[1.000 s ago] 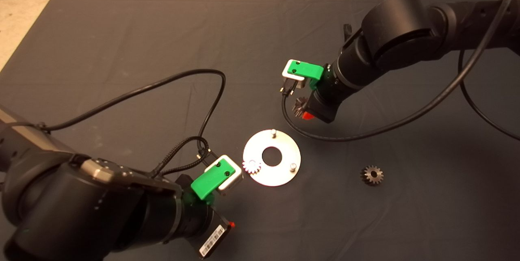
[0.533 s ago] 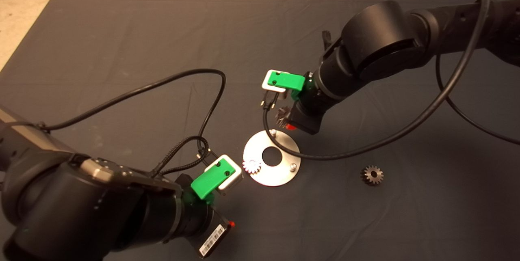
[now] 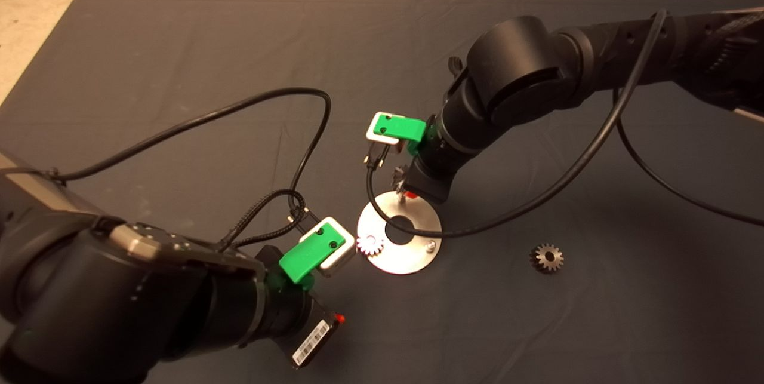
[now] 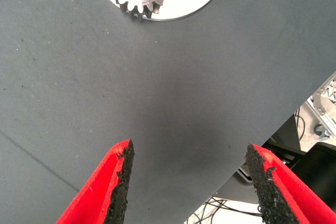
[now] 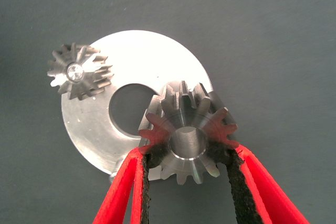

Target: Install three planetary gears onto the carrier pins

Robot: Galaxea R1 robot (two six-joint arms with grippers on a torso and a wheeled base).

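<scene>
Left of the silver disc (image 3: pixel 399 230), the left gripper (image 4: pixel 189 182) is hanging over bare mat (image 3: pixel 179 43) with its red fingers (image 4: pixel 113 182) spread apart and nothing between them. One seated gear (image 3: pixel 370 245) is sitting on the disc's left edge, nearest that gripper. Above the disc's far rim, the right gripper (image 5: pixel 186 182) is clamping a second gear (image 5: pixel 186 132) between its black pads, directly over the disc. That gripper and its looping black cable (image 3: pixel 537 199) are covering the far pin; only the front right pin (image 3: pixel 430 246) is showing clearly. Well to the right of the disc, a third gear (image 3: pixel 547 257) is lying flat on the mat, apart from everything.
</scene>
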